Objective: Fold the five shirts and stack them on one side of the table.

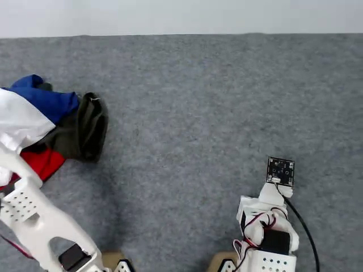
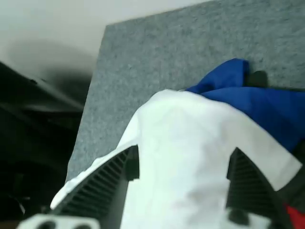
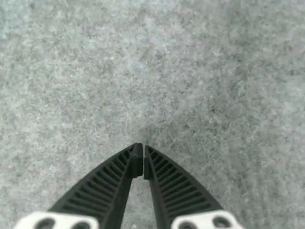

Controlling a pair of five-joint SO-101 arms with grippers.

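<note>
Shirts [image 1: 54,122] lie heaped at the frame's left edge, left gripper [image 2: 183,160] spread wide over the white shirt [image 2: 181,133], right gripper [image 3: 143,151] closed on nothing.

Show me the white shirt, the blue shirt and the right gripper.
white shirt [image 2: 190,152], left wrist view, middle of its smooth top surface.
blue shirt [image 2: 257,107], left wrist view, on its broad upper fold.
right gripper [image 3: 143,155], right wrist view, where the shut fingertips meet.

grey felt mat [image 1: 198,102]; pale strip [image 1: 181,17] along its far edge.
</note>
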